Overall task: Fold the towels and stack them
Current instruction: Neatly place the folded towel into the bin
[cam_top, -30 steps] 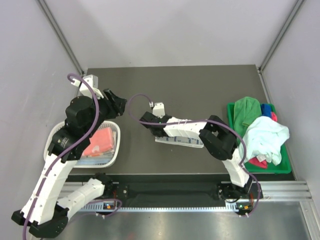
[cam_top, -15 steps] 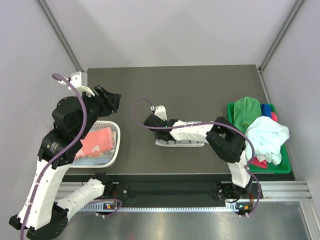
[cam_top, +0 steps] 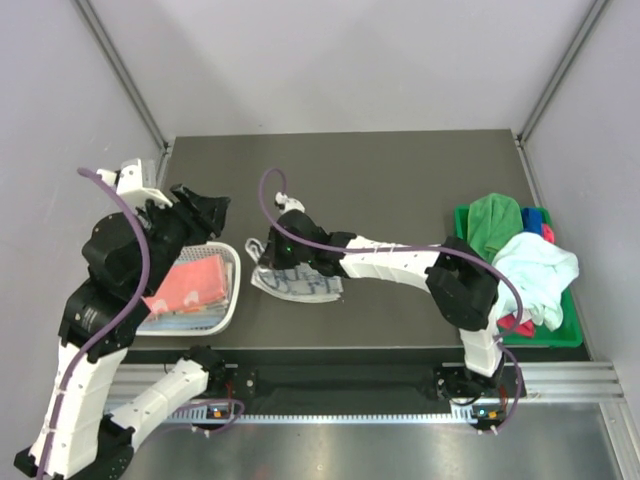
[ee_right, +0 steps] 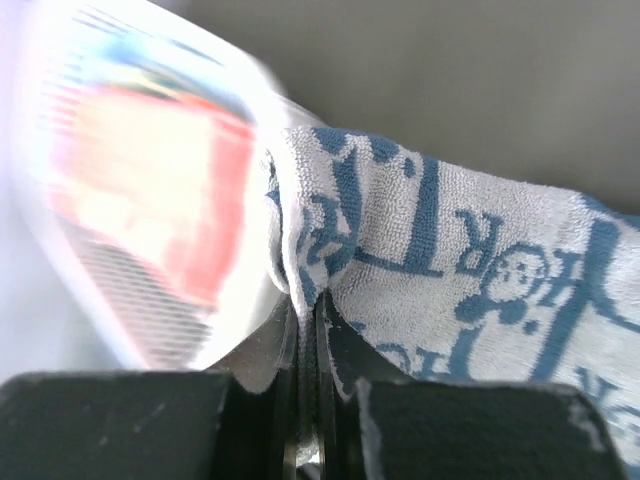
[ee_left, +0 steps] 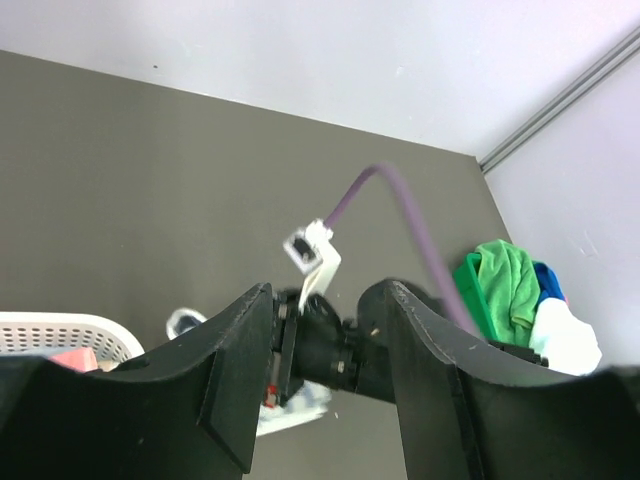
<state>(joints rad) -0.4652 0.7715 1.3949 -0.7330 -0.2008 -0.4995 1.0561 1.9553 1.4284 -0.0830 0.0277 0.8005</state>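
My right gripper (ee_right: pixel 305 330) is clamped tight on an edge of the patterned towel (ee_right: pixel 450 260), looped terry, white with blue lettering. I've just swung it from mid-frame leftward, right up to the white mesh basket (cam_top: pixel 232 262) holding the folded coral towel (cam_top: pixel 195 283), so stacking looks next. Meanwhile my left gripper (ee_left: pixel 322 340) has pulled back toward upper left, jaws wide, empty
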